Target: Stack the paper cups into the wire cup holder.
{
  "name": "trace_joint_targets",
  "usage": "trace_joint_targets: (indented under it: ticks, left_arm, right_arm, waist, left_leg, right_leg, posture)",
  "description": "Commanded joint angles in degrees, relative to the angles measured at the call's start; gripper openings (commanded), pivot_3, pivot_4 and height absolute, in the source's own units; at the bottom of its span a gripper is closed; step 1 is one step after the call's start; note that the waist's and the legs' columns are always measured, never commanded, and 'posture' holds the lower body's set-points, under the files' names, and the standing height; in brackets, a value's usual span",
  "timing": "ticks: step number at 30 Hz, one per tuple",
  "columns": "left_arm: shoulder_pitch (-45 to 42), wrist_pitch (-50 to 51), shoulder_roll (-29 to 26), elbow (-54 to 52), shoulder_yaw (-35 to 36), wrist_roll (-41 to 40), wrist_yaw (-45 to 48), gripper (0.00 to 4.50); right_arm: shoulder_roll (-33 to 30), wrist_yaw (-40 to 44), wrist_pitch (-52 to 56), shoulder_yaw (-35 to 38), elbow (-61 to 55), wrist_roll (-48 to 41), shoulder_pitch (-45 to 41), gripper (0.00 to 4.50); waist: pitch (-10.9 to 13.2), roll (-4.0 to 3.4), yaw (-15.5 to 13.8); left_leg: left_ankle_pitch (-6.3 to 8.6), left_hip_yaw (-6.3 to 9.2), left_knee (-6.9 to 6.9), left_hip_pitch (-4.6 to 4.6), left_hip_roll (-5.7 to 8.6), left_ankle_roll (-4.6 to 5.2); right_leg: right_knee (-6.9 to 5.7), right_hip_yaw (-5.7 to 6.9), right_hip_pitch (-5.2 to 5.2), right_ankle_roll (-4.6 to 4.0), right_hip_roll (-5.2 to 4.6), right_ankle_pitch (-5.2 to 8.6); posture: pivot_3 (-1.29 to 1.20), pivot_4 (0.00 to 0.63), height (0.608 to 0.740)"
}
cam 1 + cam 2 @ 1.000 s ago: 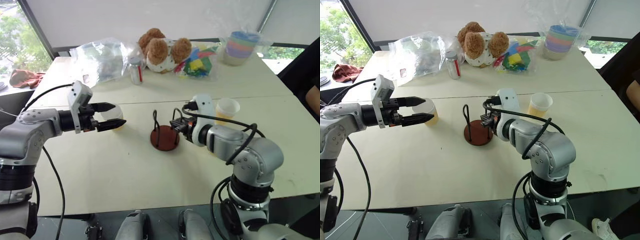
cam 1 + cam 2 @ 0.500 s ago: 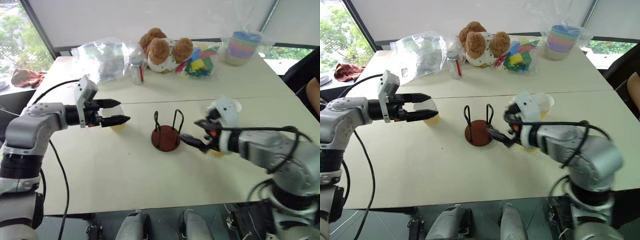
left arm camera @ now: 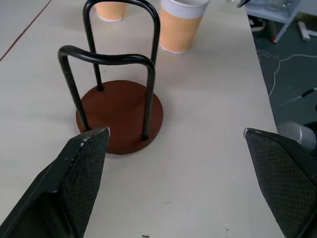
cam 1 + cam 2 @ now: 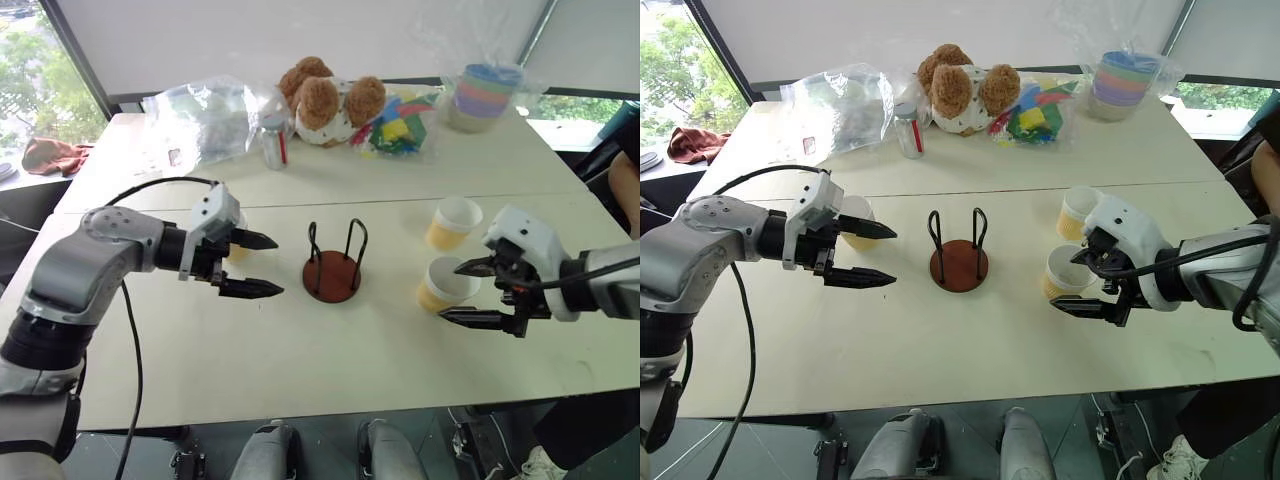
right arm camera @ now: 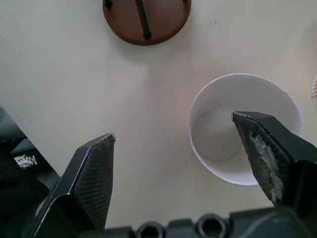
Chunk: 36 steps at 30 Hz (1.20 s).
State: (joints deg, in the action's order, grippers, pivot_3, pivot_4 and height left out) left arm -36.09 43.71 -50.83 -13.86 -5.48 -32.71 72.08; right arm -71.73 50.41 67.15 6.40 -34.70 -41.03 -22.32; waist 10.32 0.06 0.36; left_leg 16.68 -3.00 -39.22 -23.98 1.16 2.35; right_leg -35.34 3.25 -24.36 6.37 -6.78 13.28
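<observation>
Two paper cups [image 4: 448,253] now stand free right of the wire cup holder [image 4: 332,264]; the right pincer [image 4: 472,292] moved back. Both pincers are wide, the left pincer [image 4: 262,265] pointing at the holder.

No legible text, label, brand, number or sign found on any item; the can's [image 4: 272,143] markings are too small to read.

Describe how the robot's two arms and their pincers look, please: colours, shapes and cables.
Both arms are rounded silver-grey shells with dark joints. A black cable loops over the left arm and another runs along the right arm. Each wrist has a white housing. The left pincer and right pincer each have two black, pointed fingers with cross-hatched pads.
</observation>
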Motion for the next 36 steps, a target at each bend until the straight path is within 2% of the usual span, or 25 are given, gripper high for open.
trace_joint_targets:
  ticks: [1,4,6,10,13,14,17,20,22,24,26,32,36]
  left_arm:
    - [-0.3,1.6,-0.2,-3.7,2.0,-2.2,-1.1,4.50]
    - [-0.1,2.1,0.1,-4.7,2.2,-2.6,-2.4,4.50]
    - [0.4,2.0,-0.2,-4.5,2.4,-2.4,-3.0,4.50]
    - [0.8,1.3,-0.8,-3.7,3.0,-2.1,-3.4,4.50]
    - [0.9,0.9,-1.0,-3.5,3.2,-2.0,-3.7,4.50]
    - [0.9,0.9,-1.0,-3.5,3.3,-2.1,-3.7,4.50]
    - [0.2,1.1,-1.1,-2.4,3.5,-2.2,-3.5,4.50]
    - [-0.6,0.7,-2.1,-0.3,4.1,-1.7,-2.4,4.50]
    - [-1.5,0.2,-3.4,2.1,4.8,-1.6,-1.0,4.50]
    - [-2.4,0.4,-4.1,4.8,5.8,-2.2,0.1,4.50]
    - [-2.4,0.4,-4.1,6.3,6.2,-2.8,0.8,4.50]
    - [-0.1,-0.6,-3.3,5.9,6.4,-1.7,-0.3,4.50]
    - [2.5,-0.3,-3.3,3.6,7.5,-2.3,-1.7,4.50]
  right_arm:
    - [-0.2,0.9,-4.4,-2.7,1.9,3.2,0.1,4.14]
    - [1.1,1.0,-7.1,-6.0,4.9,5.9,-0.2,4.14]
    - [1.7,1.2,-8.2,-7.2,6.6,7.1,-0.1,3.60]
    - [2.5,2.1,-8.8,-7.7,8.2,7.7,0.0,1.83]
    - [2.8,2.4,-9.0,-7.5,8.3,8.0,0.0,0.22]
    - [2.7,2.8,-9.1,-7.3,8.1,7.8,0.0,0.07]
    - [2.5,4.1,-9.7,-7.0,7.6,7.7,-1.1,0.07]
    - [1.5,7.2,-13.0,-7.8,8.8,9.3,-6.1,0.07]
    - [2.2,11.5,-16.9,-10.7,12.4,11.7,-17.0,0.07]
    - [5.7,16.9,-21.9,-15.5,18.2,14.9,-31.0,0.07]
    - [10.1,21.8,-26.0,-19.3,22.5,16.6,-39.5,0.07]
    - [19.4,29.0,-33.8,-25.5,31.3,22.1,-47.4,0.07]
    - [21.5,33.7,-36.1,-26.7,33.4,23.3,-48.1,0.07]
  waist:
    - [0.0,0.00,0.0]
    - [0.0,0.00,0.0]
    - [0.0,0.00,0.0]
    - [0.0,0.00,0.0]
    - [0.0,0.01,-0.1]
    - [0.0,0.00,-0.1]
    - [0.0,0.00,-0.2]
    - [0.0,-0.02,-0.1]
    - [0.1,-0.06,0.5]
    - [0.1,-0.14,0.9]
    - [0.1,-0.11,0.7]
    - [0.0,0.00,0.2]
    - [0.0,0.00,0.1]
  left_leg:
    - [0.00,0.00,0.00,0.00,0.00,-0.01]
    - [-0.03,0.00,0.00,0.00,0.00,-0.05]
    - [-0.03,-0.01,0.00,0.00,0.01,-0.05]
    - [-0.06,-0.01,0.00,0.00,0.01,-0.11]
    - [-0.11,0.00,0.00,0.00,0.01,-0.19]
    - [-0.11,-0.01,-0.01,0.00,0.01,-0.19]
    - [-0.11,-0.01,-0.01,0.00,0.01,-0.18]
    - [-0.11,-0.01,-0.01,0.00,0.01,-0.18]
    - [-0.09,-0.02,-0.02,0.03,0.01,-0.16]
    - [-0.08,-0.10,-0.04,0.03,0.02,-0.14]
    - [-0.08,-0.09,0.02,0.11,-0.01,-0.14]
    - [-0.23,0.00,0.03,-0.09,-0.02,-0.40]
    - [-0.17,0.01,-0.14,-0.28,0.11,-0.29]
  right_leg:
    - [0.01,0.00,0.00,0.00,0.00,0.00]
    - [0.01,0.00,0.00,0.00,0.01,0.00]
    - [0.01,0.00,0.00,0.00,0.01,0.00]
    - [0.01,0.01,0.00,0.00,0.02,0.00]
    - [0.01,0.01,0.00,0.00,0.02,0.00]
    - [0.01,0.01,0.00,0.00,0.02,0.00]
    - [0.01,0.01,0.01,0.00,0.02,0.00]
    - [0.00,0.01,0.01,0.00,0.02,0.00]
    - [-0.03,0.01,0.00,0.00,0.03,0.00]
    - [-0.05,-0.02,-0.07,0.00,0.03,-0.01]
    - [-0.13,-0.04,-0.08,0.00,0.06,0.00]
    - [-0.17,0.00,-0.08,0.01,0.14,0.01]
    - [-0.12,0.01,-0.11,0.02,0.00,0.01]
  posture:
    - [0.00,0.150,0.740]
    - [0.00,0.150,0.740]
    - [0.00,0.150,0.740]
    - [0.00,0.150,0.740]
    - [0.00,0.150,0.740]
    - [0.00,0.150,0.740]
    - [0.00,0.150,0.740]
    - [0.00,0.150,0.740]
    - [0.00,0.150,0.740]
    - [0.00,0.150,0.740]
    - [0.00,0.150,0.740]
    - [0.00,0.150,0.740]
    - [0.00,0.150,0.740]
